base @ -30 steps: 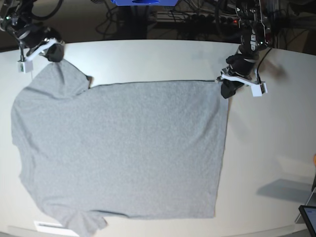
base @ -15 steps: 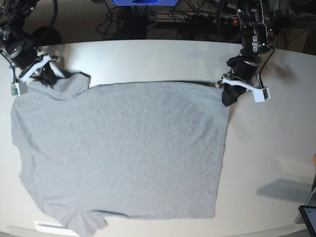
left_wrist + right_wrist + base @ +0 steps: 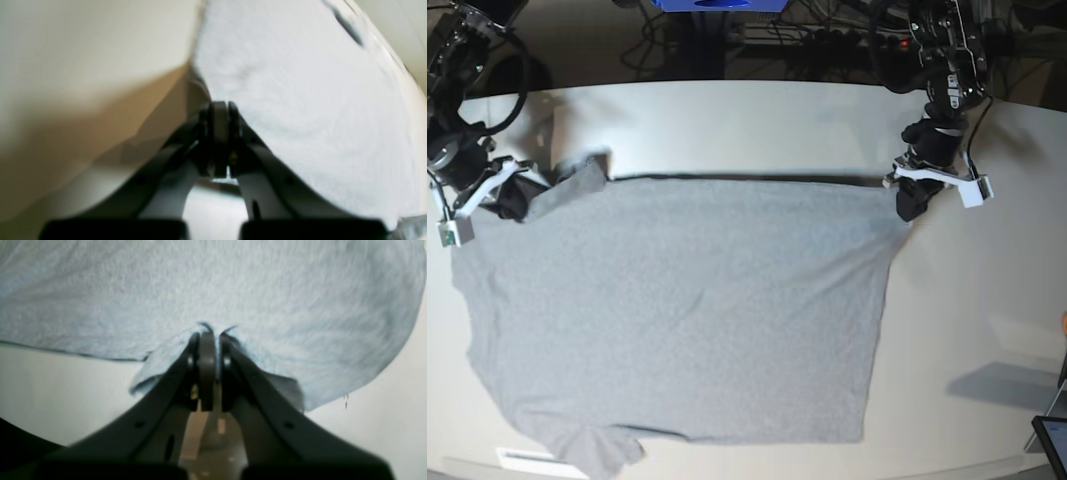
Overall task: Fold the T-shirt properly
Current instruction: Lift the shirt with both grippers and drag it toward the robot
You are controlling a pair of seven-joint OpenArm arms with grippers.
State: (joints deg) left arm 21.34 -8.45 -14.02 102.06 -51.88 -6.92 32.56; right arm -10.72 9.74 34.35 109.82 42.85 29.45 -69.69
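The heather-grey T-shirt (image 3: 687,310) lies spread plain side up on the pale table (image 3: 747,115), its far edge pulled taut between both grippers. In the base view my left gripper (image 3: 909,204) is shut on the far right corner of the shirt. The left wrist view shows its tips (image 3: 220,111) pinching the T-shirt's (image 3: 300,86) edge. My right gripper (image 3: 515,200) is shut on the shirt by the far left sleeve. In the right wrist view its tips (image 3: 206,338) pinch a bunched fold of the T-shirt (image 3: 233,283). No lettering shows.
Cables and a blue object (image 3: 717,5) sit behind the table's far edge. A dark tablet corner (image 3: 1053,440) pokes in at the near right. A white label (image 3: 527,458) lies at the near left edge. Bare table (image 3: 977,300) lies right of the shirt.
Both grippers came nearer with the cloth still pinched. The right one swung down and left, dragging the sleeve; the left one shifted right, stretching the far edge straight.
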